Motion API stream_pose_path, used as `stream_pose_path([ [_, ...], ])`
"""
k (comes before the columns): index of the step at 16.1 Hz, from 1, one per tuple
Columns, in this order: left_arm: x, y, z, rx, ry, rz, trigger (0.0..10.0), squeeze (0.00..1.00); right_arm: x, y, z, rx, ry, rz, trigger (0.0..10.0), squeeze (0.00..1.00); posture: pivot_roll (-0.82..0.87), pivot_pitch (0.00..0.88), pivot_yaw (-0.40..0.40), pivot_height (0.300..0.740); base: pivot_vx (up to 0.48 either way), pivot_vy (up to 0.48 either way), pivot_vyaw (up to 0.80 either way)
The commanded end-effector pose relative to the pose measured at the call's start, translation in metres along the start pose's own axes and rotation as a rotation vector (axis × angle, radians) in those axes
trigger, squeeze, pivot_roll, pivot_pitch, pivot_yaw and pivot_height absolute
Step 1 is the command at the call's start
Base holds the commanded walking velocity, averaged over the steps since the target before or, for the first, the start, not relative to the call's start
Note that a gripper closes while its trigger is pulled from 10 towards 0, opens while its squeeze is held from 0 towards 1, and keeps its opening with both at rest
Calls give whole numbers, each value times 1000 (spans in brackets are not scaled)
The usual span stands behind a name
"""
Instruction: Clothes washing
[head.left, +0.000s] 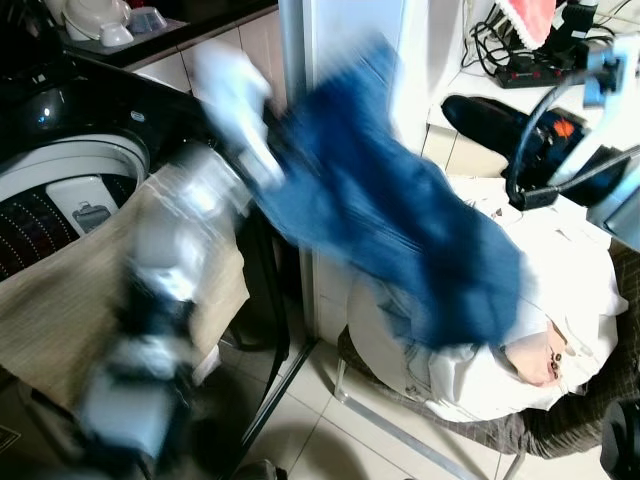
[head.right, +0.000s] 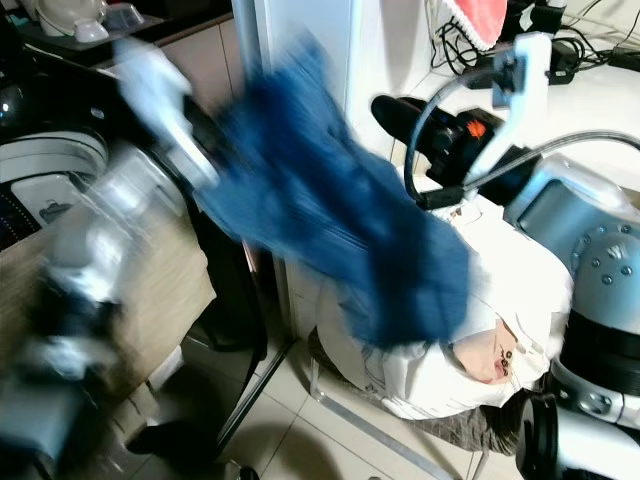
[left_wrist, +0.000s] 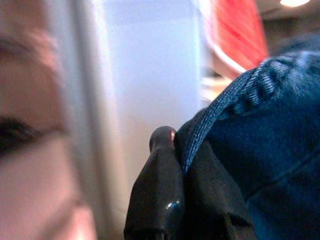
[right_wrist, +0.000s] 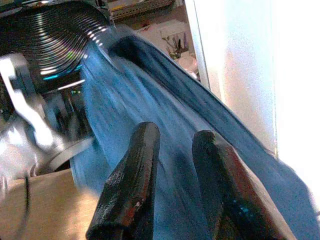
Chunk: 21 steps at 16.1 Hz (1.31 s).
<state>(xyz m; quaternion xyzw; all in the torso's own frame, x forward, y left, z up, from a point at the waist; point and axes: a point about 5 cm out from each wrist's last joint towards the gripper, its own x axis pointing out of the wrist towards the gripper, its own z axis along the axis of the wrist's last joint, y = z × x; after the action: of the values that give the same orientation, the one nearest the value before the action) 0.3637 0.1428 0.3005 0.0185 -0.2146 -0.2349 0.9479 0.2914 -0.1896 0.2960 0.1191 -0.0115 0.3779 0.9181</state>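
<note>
Tiled floor (head.left: 300, 430), pale; white wall panel (head.left: 350, 40) behind. Top-loading washing machine (head.left: 60, 190) at left, a beige cloth (head.left: 70, 300) draped over its front edge. Left gripper (left_wrist: 175, 165) clamped tight on the hem of blue jeans (head.left: 390, 220), raised mid-air, blurred, between the machine and a basket (head.left: 560, 430) of white laundry (head.left: 560, 290). Right gripper (right_wrist: 175, 165) fingers apart, holding nothing, jeans beyond.

Lit evenly and brightly indoors, with white glare off the wall panel (right_wrist: 240, 75) and a ceiling lamp (left_wrist: 295, 3). Heavily motion-smeared across the left arm (head.left: 170, 290) and blue denim garment (head.left: 400, 220); sharper on the white clothes (head.left: 570, 300). Soft, defocused background in the left wrist view.
</note>
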Motion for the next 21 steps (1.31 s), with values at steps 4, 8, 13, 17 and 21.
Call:
stream_pose_path([
  [4,-5,96,149,725,-217,365,0,0,3,24,-2,-74,-4,92,10000,0,-109,0,43,740,0,0,0],
  [8,-27,140,106,999,256,447,0,0,22,46,-37,-169,143,130,10000,0,-109,0,47,740,0,0,0],
  [13,-85,160,-24,701,829,294,10000,0,33,59,-58,-146,195,159,10000,0,-104,0,27,740,0,0,0],
  [17,-92,161,-33,577,888,296,10000,1000,33,65,-67,-155,233,195,10000,0,-99,0,20,740,0,0,0],
  [21,-89,167,-20,606,873,318,10000,1000,34,43,-71,-182,268,50,10000,0,-98,0,24,740,0,0,0],
])
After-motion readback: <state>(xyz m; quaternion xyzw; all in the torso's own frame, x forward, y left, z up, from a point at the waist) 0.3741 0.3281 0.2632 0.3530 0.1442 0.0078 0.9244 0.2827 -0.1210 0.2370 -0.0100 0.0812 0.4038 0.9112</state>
